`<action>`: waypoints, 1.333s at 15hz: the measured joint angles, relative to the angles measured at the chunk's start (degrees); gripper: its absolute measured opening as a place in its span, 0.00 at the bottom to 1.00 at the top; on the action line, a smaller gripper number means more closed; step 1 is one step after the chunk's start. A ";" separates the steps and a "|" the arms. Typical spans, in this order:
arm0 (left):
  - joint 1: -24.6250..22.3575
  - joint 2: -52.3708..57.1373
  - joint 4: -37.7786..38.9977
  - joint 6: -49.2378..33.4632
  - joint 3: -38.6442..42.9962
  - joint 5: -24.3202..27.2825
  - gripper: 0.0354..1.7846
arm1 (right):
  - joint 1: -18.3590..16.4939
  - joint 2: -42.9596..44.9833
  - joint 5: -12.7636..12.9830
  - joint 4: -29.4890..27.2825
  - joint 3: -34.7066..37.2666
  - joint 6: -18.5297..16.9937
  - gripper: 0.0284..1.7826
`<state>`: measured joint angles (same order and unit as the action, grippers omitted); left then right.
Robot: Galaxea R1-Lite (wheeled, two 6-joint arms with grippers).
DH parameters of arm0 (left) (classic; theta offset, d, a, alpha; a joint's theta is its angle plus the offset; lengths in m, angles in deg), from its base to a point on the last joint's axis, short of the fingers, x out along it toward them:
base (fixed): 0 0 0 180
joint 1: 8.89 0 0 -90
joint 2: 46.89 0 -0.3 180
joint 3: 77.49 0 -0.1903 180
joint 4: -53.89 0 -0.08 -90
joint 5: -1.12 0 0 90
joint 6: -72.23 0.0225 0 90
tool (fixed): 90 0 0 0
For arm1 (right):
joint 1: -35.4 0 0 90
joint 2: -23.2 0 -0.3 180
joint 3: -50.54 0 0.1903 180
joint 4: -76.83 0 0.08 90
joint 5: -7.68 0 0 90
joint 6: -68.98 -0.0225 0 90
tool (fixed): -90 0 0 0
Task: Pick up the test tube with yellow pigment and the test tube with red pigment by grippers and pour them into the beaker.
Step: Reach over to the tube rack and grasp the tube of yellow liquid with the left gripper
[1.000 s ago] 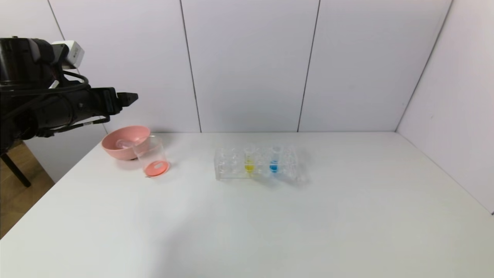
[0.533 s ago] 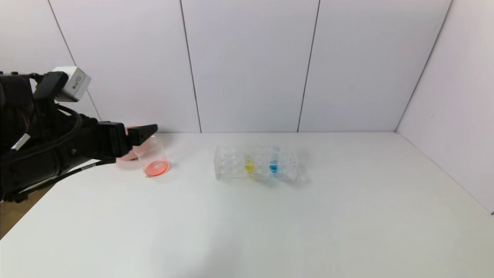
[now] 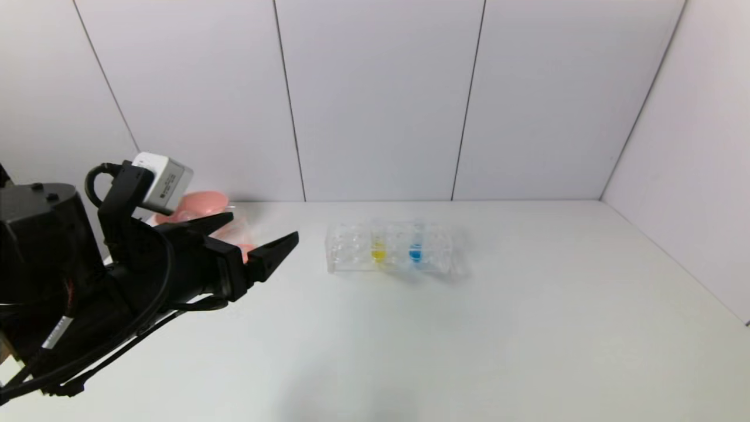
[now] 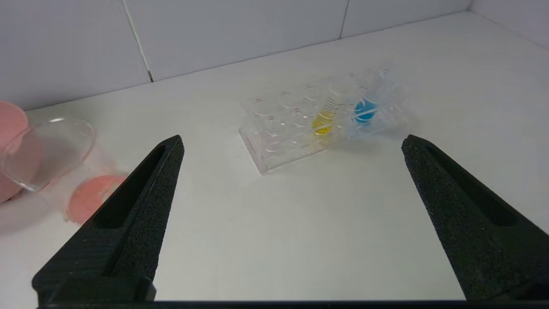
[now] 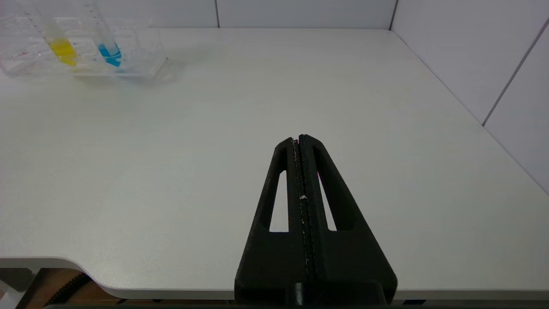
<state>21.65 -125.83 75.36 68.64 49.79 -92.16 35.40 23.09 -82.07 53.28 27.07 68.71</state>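
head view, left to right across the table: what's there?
Left end effector, open, in front of the pink bowl and beaker → clear tube rack → test tube with yellow pigment → blue-liquid tube.

Matt white table (image 3: 527, 328); clear glossy rack (image 3: 351, 258); rough black left claw (image 4: 291, 146).

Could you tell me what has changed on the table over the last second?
The left gripper has come down from beside the wall and swung forward toward the tube rack, now well above the table in front of the beaker and pink bowl. Its jaws are open and empty. The rack, the yellow tube and the blue tube have not moved.
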 joint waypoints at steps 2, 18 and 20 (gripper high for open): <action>2.43 -3.15 3.69 -0.22 0.26 -0.05 0.99 | 0.00 0.00 0.02 0.00 0.00 0.00 0.05; 7.03 -41.63 35.67 0.37 -12.18 -0.44 0.99 | 0.00 0.00 0.02 0.00 0.00 0.02 0.05; 7.19 -44.25 34.10 0.54 -15.81 -2.04 0.99 | 0.00 0.00 0.00 0.00 0.00 0.00 0.05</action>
<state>28.84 -170.08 109.46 69.18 33.98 -94.19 35.40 23.09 -82.07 53.28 27.07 68.71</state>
